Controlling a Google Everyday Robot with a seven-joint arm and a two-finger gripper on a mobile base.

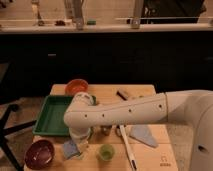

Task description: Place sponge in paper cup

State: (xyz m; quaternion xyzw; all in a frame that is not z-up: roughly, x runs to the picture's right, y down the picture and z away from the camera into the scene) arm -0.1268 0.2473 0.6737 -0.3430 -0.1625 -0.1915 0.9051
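A white robot arm (125,111) reached from the right edge of the frame across a wooden table (150,155) towards the centre. It bent downward at a rounded joint. The gripper (80,137) hung below that joint in the lower left of the frame, just beside the near right corner of a green tray (50,116). How wide it was open, and whether it held anything, could not be told.

The blue-grey sponge (70,149) lay on the table, touching or just under the gripper. A small green cup (105,151) stood near it to the right, apart from the sponge.

Other things were on the table:
- A maroon bowl (39,153) sat at the lower left.
- An orange bowl (76,87) sat above the tray.
- A grey cloth (143,134) and a white stick (126,146) lay to the right.
- A small printed mark (163,160) at the table's lower right could not be read.
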